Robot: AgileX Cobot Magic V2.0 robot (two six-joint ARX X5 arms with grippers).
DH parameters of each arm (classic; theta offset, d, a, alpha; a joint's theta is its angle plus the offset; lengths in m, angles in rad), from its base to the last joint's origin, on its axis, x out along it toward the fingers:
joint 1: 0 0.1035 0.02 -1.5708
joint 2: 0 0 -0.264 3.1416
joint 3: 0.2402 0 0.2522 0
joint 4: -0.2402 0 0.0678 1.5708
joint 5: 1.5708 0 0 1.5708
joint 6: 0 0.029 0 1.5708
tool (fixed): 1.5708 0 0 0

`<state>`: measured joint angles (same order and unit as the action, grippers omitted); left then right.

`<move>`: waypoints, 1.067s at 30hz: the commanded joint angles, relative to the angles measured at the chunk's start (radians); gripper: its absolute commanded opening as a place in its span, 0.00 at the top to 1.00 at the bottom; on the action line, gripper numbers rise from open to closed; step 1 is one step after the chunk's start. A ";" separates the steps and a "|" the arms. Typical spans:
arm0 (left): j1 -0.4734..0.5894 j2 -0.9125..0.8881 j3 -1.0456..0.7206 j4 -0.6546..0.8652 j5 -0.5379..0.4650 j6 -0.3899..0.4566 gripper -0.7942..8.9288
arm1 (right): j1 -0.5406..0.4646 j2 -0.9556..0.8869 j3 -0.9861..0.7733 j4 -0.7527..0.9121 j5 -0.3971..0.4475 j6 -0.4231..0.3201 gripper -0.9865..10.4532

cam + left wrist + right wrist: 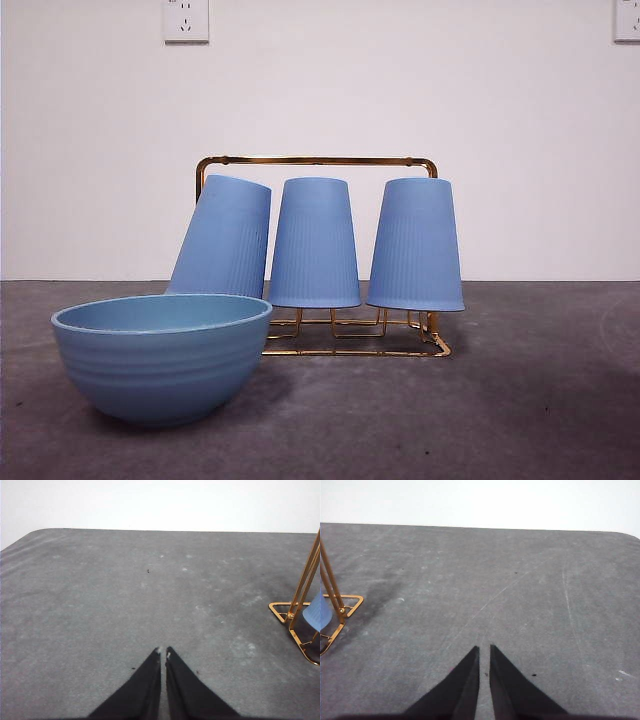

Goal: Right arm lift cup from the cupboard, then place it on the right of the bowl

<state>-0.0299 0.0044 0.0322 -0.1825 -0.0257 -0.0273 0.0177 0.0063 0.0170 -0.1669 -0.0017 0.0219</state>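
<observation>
Three tall light-blue ribbed tumblers sit upside down on the low gold wire rack: left cup tilted, leaning right; middle cup and right cup upright on their pegs. The wide round blue bowl stands on the grey worktop in front of the rack's left end, partly covering the tilted cup's lower edge. Right gripper: fingers nearly closed, only a thin gap between the tips, holding nothing; a corner of the rack lies well off to one side of them. Left gripper: fingers likewise almost together and empty, the rack's other corner well apart from them. Neither arm appears in the front view.
</observation>
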 commanded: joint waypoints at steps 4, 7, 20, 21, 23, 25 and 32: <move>0.002 -0.001 -0.019 -0.001 0.000 -0.142 0.90 | -0.002 -0.003 -0.005 0.014 -0.002 0.000 0.89; 0.002 -0.001 -0.019 -0.001 0.000 -0.213 0.90 | -0.002 -0.003 -0.005 0.013 -0.031 0.094 0.89; -0.035 0.074 0.068 0.003 0.050 -0.388 0.90 | 0.006 -0.002 0.058 0.013 -0.183 0.391 0.90; -0.040 0.090 0.085 0.003 0.051 -0.399 0.90 | 0.009 -0.002 0.076 -0.007 -0.185 0.401 0.90; -0.053 0.124 0.119 0.003 0.052 -0.427 0.90 | 0.017 -0.002 0.112 -0.047 -0.185 0.418 0.90; -0.071 0.165 0.159 0.003 0.056 -0.440 0.90 | 0.025 0.003 0.156 -0.089 -0.185 0.422 0.90; -0.132 0.327 0.324 -0.008 0.128 -0.437 0.90 | 0.045 0.077 0.316 -0.185 -0.237 0.423 0.90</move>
<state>-0.1581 0.3126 0.3260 -0.1951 0.0910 -0.4610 0.0589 0.0757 0.3149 -0.3561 -0.2314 0.4313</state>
